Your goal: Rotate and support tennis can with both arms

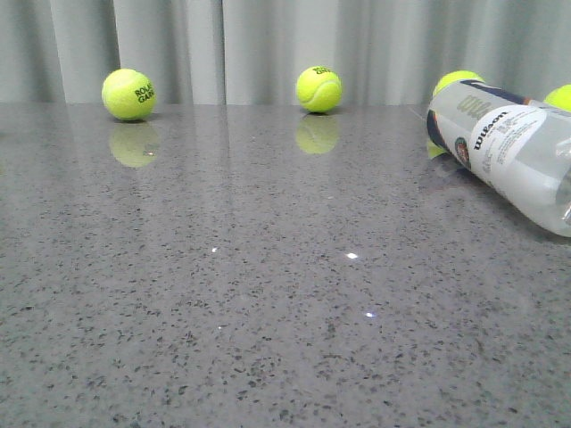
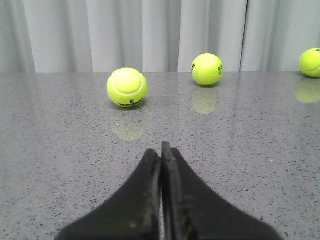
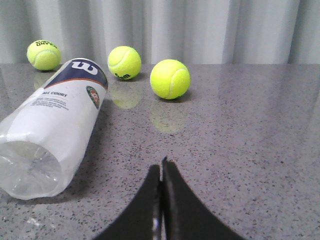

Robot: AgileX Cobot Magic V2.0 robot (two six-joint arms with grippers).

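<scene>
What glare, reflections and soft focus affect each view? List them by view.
Front view: small bright glints on the glossy table; two tennis balls mirrored beneath themselves; the tennis can cut by the right edge.
Left wrist view: the shut left gripper close and slightly soft; ball reflections on the surface.
Right wrist view: the shut right gripper dark and blurred; the can's clear end shows pale highlights.

The grey speckled table [image 1: 268, 312] carries the lying tennis can [image 1: 508, 152] and scattered tennis balls [image 1: 128, 94].
</scene>
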